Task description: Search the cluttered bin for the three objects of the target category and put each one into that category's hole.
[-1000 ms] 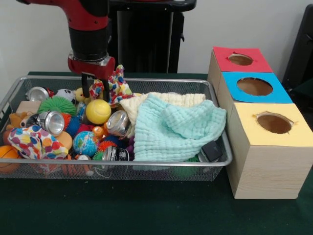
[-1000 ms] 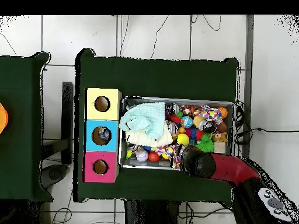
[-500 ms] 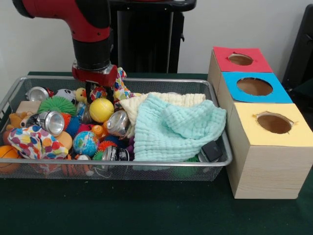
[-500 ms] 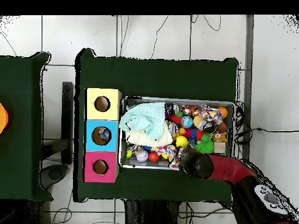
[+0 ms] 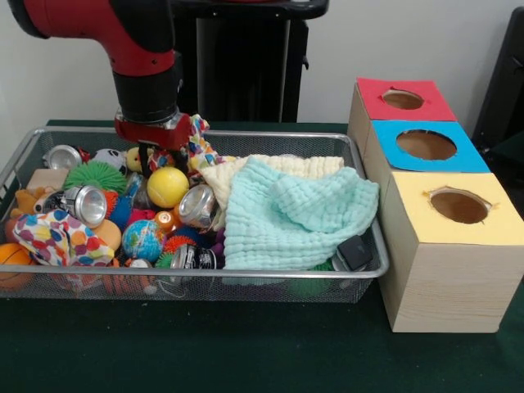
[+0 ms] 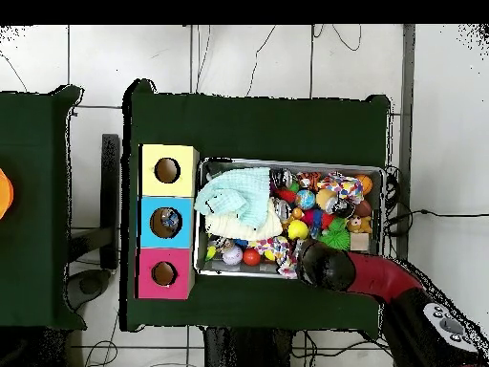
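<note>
1. My pincer (image 5: 150,154) hangs low over the far side of the wire bin (image 5: 246,278), down among the toys. I cannot tell how wide it stands, nor whether it has hold of anything; the red mount above it hides most of it.
2. A multicoloured spotted cloth lies just beside my pincer, against the bin's far rim. Whether the two touch, I cannot say.
3. A yellow ball (image 5: 168,187) sits just in front of my pincer, with a green spiky ball (image 5: 97,175) off to one side.
4. A silver can (image 5: 197,205) lies on its side next to the yellow ball, and another silver can (image 5: 84,203) lies near the green spiky ball.
5. A globe-printed ball (image 5: 144,239) rests closer to the bin's front, beside a spotted plush toy (image 5: 53,237).
6. A mint-green cloth (image 5: 295,214) covers the bin's end nearest the boxes, lying over a cream cloth (image 5: 274,168).
7. Beside the bin stand three wooden boxes in a row, each with a round hole in its top: a red-topped box (image 5: 403,99), a blue-topped box (image 5: 426,145) and a yellow-topped box (image 5: 455,206).
8. From overhead, my arm (image 6: 382,280) reaches in over the bin's edge.
</note>
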Tool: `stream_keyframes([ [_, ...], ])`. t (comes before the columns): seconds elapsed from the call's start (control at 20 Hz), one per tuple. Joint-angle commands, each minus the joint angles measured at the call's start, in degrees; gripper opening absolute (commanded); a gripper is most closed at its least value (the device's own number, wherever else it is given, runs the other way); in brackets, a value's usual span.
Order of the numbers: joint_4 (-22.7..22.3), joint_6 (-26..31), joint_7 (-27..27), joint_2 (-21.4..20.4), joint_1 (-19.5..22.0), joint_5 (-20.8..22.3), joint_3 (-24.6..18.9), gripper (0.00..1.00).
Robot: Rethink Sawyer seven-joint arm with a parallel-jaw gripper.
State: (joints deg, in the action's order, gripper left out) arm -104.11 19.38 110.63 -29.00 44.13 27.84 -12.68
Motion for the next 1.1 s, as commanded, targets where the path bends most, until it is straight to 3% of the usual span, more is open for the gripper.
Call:
stream_keyframes([
  [0.05, 7.4, 5.0, -8.0, -0.7, 0.7, 2.2, -6.6, 1.0],
  [0.6, 6.2, 12.0, -8.1, -6.7, -0.5, 0.6, -7.5, 1.0],
  [1.1, 7.6, 15.7, -9.1, -8.3, 0.0, 0.8, -9.0, 1.0],
])
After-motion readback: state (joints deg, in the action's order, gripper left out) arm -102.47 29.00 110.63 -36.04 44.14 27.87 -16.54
